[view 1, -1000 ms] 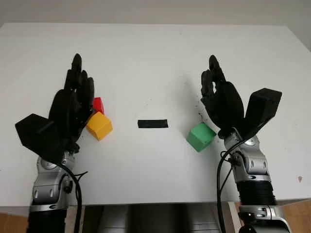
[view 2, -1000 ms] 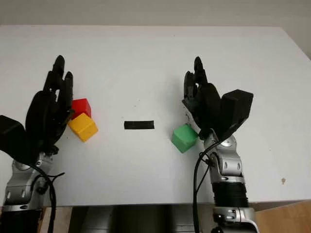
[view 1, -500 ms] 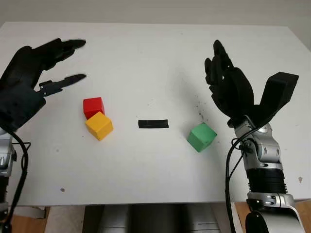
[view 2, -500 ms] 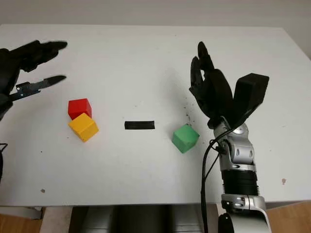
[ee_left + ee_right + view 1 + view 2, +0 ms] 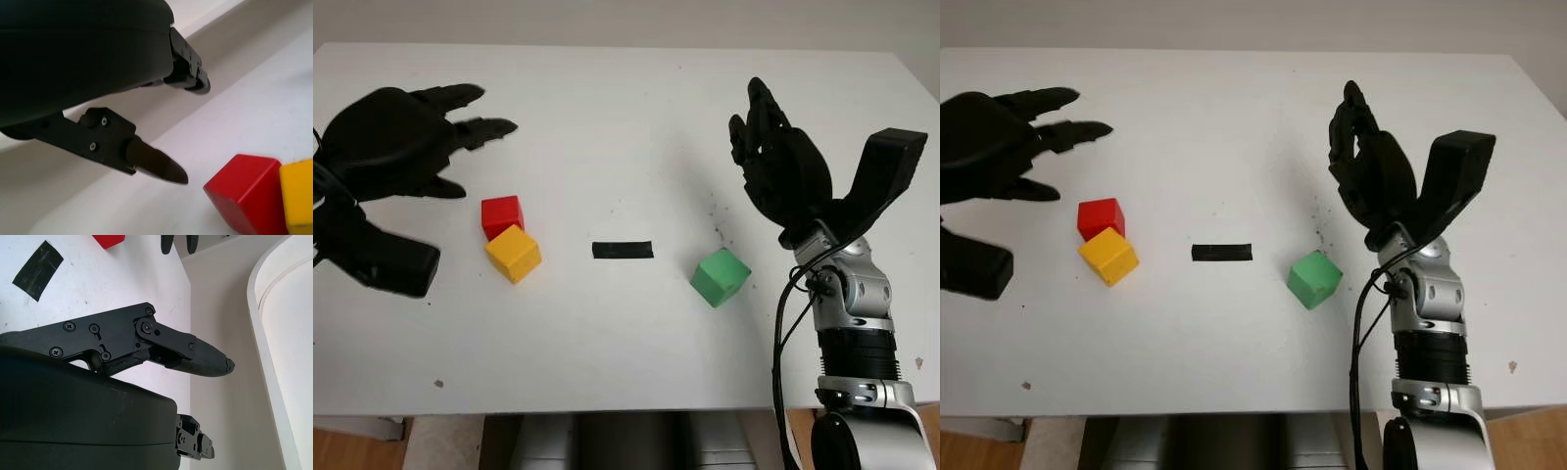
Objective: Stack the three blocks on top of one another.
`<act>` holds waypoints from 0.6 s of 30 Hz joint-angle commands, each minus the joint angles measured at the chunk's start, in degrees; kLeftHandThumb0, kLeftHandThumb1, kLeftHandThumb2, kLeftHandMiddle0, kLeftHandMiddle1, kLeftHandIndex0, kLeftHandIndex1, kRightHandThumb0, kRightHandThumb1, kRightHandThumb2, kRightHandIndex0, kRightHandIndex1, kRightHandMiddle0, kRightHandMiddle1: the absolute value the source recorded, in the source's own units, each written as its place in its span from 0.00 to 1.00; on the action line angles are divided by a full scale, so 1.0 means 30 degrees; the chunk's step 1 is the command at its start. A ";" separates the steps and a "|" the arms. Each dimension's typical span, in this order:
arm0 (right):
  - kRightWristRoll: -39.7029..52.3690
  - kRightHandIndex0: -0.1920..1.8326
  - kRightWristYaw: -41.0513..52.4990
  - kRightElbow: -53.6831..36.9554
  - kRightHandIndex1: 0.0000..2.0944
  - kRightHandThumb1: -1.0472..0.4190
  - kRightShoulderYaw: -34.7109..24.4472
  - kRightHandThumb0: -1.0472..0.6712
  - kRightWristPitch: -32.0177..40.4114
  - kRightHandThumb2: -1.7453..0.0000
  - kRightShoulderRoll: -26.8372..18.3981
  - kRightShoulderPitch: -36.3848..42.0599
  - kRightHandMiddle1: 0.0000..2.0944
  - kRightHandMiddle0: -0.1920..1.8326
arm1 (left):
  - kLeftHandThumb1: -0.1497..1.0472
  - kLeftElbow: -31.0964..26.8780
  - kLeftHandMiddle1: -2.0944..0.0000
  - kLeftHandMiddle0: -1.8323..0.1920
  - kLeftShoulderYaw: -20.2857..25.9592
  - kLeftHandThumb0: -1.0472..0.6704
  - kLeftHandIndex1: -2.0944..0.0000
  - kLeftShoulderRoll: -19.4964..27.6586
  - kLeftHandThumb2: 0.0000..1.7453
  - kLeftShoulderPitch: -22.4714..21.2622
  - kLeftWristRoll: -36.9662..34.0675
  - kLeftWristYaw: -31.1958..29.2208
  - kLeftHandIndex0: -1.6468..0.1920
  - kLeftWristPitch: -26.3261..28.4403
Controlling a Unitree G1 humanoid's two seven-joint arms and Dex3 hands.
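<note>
Swung up and away from the touching red block (image 5: 501, 214) and yellow block (image 5: 513, 253) now just below its fingertips, open left hand (image 5: 399, 147) poised to grasp; open right hand (image 5: 783, 171) above green block (image 5: 720, 276); white table (image 5: 607, 117), black tape strip (image 5: 622, 250) between.

Left hand (image 5: 98, 88) empty above red block (image 5: 244, 188) touching yellow block (image 5: 298, 196).

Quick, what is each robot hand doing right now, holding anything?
Left robot hand: open, holding nothing, above the table beyond the red block.
Right robot hand: open, holding nothing, beyond the green block.
</note>
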 commanded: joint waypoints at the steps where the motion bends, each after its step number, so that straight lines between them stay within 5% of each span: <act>1: -0.0089 0.00 -0.0065 -0.0541 0.00 0.00 0.0059 0.22 0.0089 0.58 -0.0217 -0.0055 0.00 0.00 | 0.86 0.0466 0.99 0.85 -0.1130 0.44 0.98 0.0790 0.03 -0.1316 0.1641 0.1596 0.76 -0.0450; 7: -0.0224 0.00 -0.0185 -0.0546 0.00 0.00 0.0258 0.24 -0.0335 0.56 0.0133 0.0267 0.00 0.00 | 0.84 0.2130 0.99 0.90 -0.3774 0.43 0.97 0.1069 0.03 -0.3601 0.5255 0.5028 0.76 -0.0978; 18: -0.0561 0.00 -0.0176 -0.0027 0.00 0.00 0.0509 0.23 -0.1024 0.56 0.0459 0.0387 0.00 0.00 | 0.84 0.3202 0.98 0.92 -0.5154 0.42 0.97 0.1031 0.03 -0.4736 0.5101 0.5973 0.77 -0.2384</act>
